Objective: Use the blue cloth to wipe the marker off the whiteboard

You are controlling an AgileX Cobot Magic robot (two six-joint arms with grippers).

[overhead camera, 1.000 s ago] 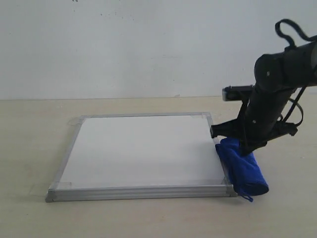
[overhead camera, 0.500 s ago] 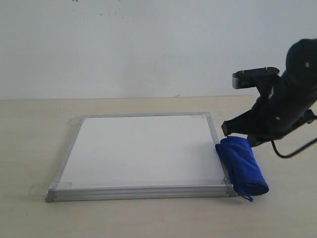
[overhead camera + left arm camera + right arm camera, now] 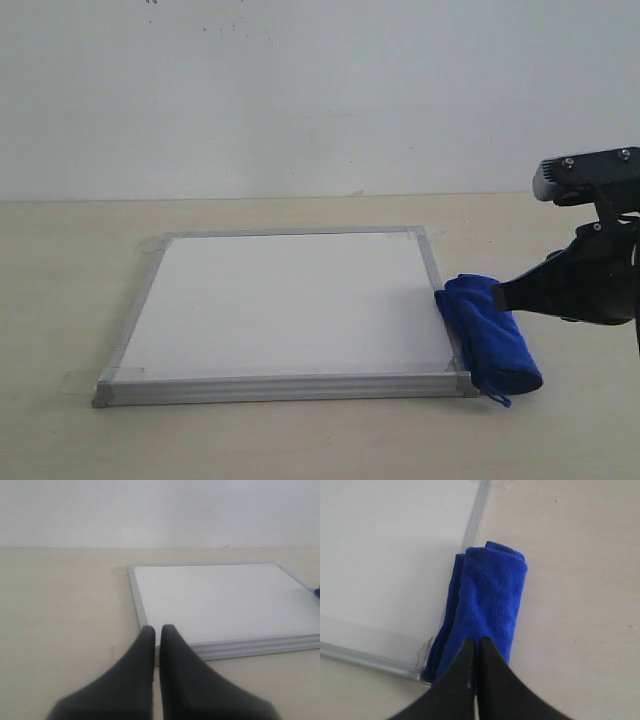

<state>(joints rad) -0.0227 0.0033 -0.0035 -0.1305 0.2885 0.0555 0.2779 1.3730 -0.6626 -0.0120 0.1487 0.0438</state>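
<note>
the left claw [image 3: 156, 629] shows only in its own wrist view: its two dark fingers are pressed together with nothing between them, and it sits low over the pale bench [image 3: 60, 260], near the whiteboard's near left corner.

the whiteboard [image 3: 290, 305] lies flat on the bench, in the middle of the exterior view, in front of a plain white wall [image 3: 300, 90]. its silver-grey frame [image 3: 285, 387] runs all the way round, and a scrap of clear tape [image 3: 75, 381] sticks out at the near left corner. the board's face reads plain white in every view.

the blue cloth [image 3: 490, 340] lies rolled on the bench, touching the outside of the board's right edge towards the near corner, with a small loop tag [image 3: 500, 399] at its near end. the right wrist view shows the cloth [image 3: 490, 595] lengthwise along the frame.

the right claw [image 3: 500, 295] comes in from the right edge. its fingers are closed tight on each other and grip nothing. the tips [image 3: 476, 642] sit over the cloth, and i cannot tell whether they touch it.
</note>
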